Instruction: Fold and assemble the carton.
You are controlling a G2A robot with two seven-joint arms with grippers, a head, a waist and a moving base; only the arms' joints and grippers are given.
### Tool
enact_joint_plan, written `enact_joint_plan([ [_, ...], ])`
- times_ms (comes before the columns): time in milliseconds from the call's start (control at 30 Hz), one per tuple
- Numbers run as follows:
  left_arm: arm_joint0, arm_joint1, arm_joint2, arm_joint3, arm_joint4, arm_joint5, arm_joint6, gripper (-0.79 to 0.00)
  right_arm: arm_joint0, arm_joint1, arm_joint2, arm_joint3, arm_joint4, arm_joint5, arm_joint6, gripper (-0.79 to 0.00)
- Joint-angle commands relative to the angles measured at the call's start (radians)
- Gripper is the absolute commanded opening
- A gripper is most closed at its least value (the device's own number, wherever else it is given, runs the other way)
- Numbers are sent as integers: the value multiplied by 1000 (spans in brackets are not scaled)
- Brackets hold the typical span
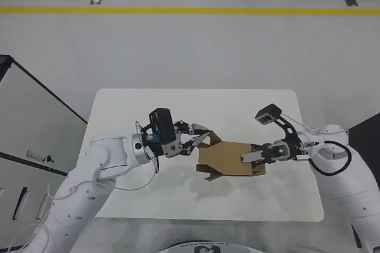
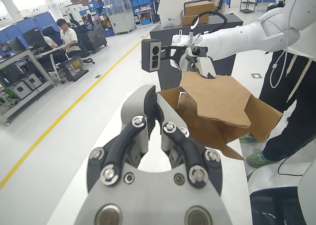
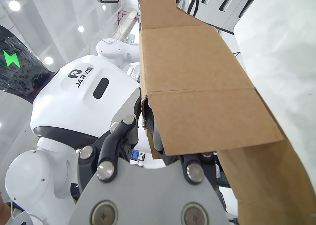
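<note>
carton (image 1: 228, 159) of brown corrugated card, flaps splayed, left pincer (image 1: 202, 141) shut and empty, right pincer (image 1: 249, 156) clamped on a flap

In the right wrist view the carton (image 3: 197, 63) partly hides one of the right gripper's (image 3: 151, 118) fingers (image 3: 147, 117).

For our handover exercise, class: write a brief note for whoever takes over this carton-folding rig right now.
Left gripper: shut and empty, beside an end flap of the carton.
Right gripper: shut on a flap at the opposite end.
Carton is held by the right gripper alone over the table.
Done: opened out into a box shape.
To do: end flaps stand open; fold them in and close.
</note>
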Motion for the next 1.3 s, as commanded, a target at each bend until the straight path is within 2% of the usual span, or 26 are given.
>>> enact_joint_plan([
  [0,1,0,5,-2,2,-1,-1,-785,1,3,-4,-1,0,-1,0,-785],
  [700,7,0,21,-16,11,-18,1,-785,11,32,-64,-24,0,-5,0,-785],
  [1267,-37,-8,67,8,1,-21,-12,-785,35,52,-94,-8,7,-14,0,-785],
])
